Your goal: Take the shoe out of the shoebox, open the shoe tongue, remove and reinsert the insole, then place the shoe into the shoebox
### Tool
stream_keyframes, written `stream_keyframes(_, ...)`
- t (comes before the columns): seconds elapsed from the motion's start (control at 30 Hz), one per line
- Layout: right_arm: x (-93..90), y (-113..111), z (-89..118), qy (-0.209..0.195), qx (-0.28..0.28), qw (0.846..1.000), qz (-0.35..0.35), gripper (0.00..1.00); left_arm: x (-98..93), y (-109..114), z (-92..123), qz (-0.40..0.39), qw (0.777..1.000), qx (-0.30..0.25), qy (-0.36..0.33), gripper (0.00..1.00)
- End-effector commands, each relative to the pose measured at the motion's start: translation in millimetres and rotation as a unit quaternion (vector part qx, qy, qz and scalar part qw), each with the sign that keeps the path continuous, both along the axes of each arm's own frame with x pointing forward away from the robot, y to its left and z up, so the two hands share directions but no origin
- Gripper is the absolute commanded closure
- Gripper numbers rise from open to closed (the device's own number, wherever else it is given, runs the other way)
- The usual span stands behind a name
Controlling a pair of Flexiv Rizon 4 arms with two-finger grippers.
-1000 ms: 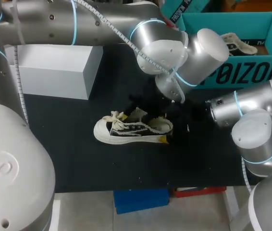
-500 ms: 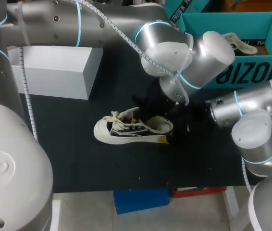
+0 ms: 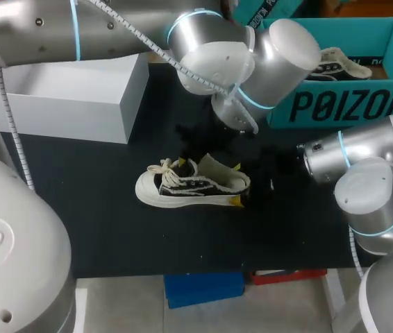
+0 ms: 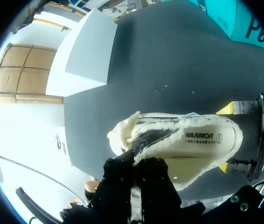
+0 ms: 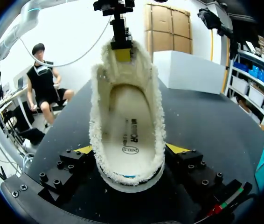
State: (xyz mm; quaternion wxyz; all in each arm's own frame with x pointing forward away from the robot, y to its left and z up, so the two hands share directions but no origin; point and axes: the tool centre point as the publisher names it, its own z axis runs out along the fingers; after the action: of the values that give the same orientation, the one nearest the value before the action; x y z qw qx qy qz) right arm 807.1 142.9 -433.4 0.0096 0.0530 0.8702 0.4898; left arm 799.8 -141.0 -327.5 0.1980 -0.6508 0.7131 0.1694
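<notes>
Your left claw (image 4: 136, 165) is pinched tight on the fleecy tongue (image 4: 127, 133), with yellow still showing at its tips. Your right claw (image 5: 129, 150) clamps the heel of the shoe (image 3: 189, 186) from both sides. The shoe stands on its sole mid-way across the table (image 3: 113, 229), outside the shoebox (image 3: 349, 104). Your left arm (image 3: 113, 35) covers one end of the box and, from above, leaves the left claw partly in view.

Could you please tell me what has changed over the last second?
The left gripper, shut on the shoe tongue, lifted it, opening it wider, as its arm swung back toward the white box. The shoe stayed put, with the right gripper still clamped on it.
</notes>
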Motion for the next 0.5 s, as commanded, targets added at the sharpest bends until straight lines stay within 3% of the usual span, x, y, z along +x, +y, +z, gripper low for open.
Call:
stream_keyframes(0.03, 0.6, 2.0, -1.8, 0.0, 0.0, 1.0, -0.001, 1.0, 2.1, 21.9, 6.2, 0.006, 0.999, -0.037, -0.001, 1.0)
stream_keyframes(0.1, 0.6, 2.0, -1.8, 0.0, 0.0, 1.0, -0.001, 1.0, 4.1, 31.1, 4.1, 0.015, 0.999, -0.035, 0.003, 1.0)
stream_keyframes(0.13, 0.6, 2.0, -1.8, 0.0, 0.0, 1.0, -0.001, 1.0, 4.8, 35.2, 3.1, 0.015, 0.999, -0.035, 0.004, 0.82)
stream_keyframes(0.17, 0.6, 2.0, -1.8, 0.0, 0.0, 1.0, -0.001, 1.0, 5.0, 39.1, 2.8, 0.016, 0.999, -0.037, 0.007, 0.0)
stream_keyframes(0.5, 0.6, 2.0, -1.8, 0.0, 0.0, 1.0, -0.001, 1.0, 10.7, 82.5, 17.0, 0.067, 0.996, -0.066, 0.002, 0.0)
